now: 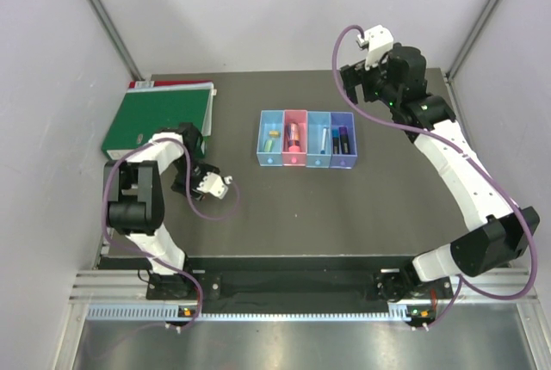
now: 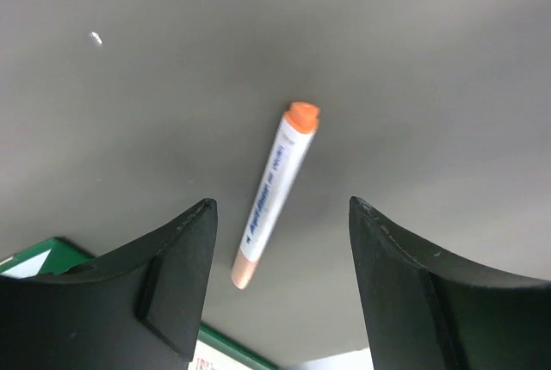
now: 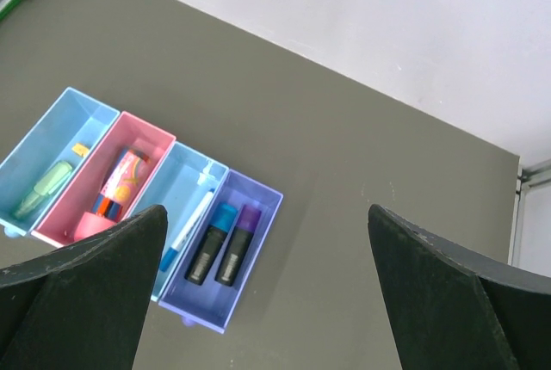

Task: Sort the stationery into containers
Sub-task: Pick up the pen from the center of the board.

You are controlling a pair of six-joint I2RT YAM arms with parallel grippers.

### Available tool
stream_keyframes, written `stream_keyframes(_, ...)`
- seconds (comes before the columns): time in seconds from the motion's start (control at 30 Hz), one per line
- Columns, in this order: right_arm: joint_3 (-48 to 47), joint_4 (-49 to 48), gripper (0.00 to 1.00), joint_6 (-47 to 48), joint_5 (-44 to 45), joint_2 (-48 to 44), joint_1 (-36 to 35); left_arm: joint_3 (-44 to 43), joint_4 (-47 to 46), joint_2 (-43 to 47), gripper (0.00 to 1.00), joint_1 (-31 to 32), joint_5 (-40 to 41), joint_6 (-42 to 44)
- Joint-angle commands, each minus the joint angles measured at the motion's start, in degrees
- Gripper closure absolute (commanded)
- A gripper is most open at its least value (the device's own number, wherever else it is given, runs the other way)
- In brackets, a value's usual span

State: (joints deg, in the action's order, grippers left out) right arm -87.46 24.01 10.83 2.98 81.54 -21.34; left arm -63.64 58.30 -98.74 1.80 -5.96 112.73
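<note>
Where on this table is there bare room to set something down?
The widest bare patch is the near half of the table, between the bins and the near edge. A smaller one lies between the bins and the right arm. It is crowded on the left, where the binder, the left gripper and the orange-capped pen sit close together.

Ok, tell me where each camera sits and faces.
Top external: above and behind the bases, looking down on the table; left arm, right arm and bins show.
Left wrist: on the left arm, facing down at an orange-capped pen between its open fingers.
Right wrist: held high, facing down at the bins past its open fingers.
Shared: top external and right wrist both see the bins.
</note>
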Motion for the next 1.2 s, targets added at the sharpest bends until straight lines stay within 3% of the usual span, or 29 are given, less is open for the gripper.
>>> stream_keyframes(0.0,-0.1,-1.4,0.00,-0.5,0.4,-2.4,-0.7,-0.4,-2.8,-2.1,0.34,-0.5,0.9,8.3)
stream_keyframes(0.17,-0.2,-1.3,0.00,-1.1,0.4,-2.2,-0.8,1.5,-6.2,-3.2,0.38,-0.7,2.3,10.1)
stream_keyframes(0.43,-0.6,-1.3,0.00,-1.3,0.4,-1.8,-0.9,4.8,-9.3,-3.6,0.62,-0.8,2.9,11.6)
stream_keyframes(0.6,-0.3,-1.3,0.00,-1.5,0.5,-2.0,-0.9,7.2,-8.3,-2.3,0.71,-0.9,2.4,12.3)
stream_keyframes(0.8,-0.1,-1.4,0.00,-1.6,0.7,-2.1,-1.0,11.1,-8.7,0.6,1.00,-0.9,0.2,12.3)
stream_keyframes(0.93,-0.1,-1.6,0.00,-1.7,0.7,-2.0,-1.0,8.7,-5.0,1.4,1.00,-0.8,-5.3,10.2)
stream_keyframes(1.17,-0.2,-1.5,0.00,-1.5,0.9,-2.1,-1.1,-2.3,2.3,3.2,1.00,1.4,-19.3,-2.2)
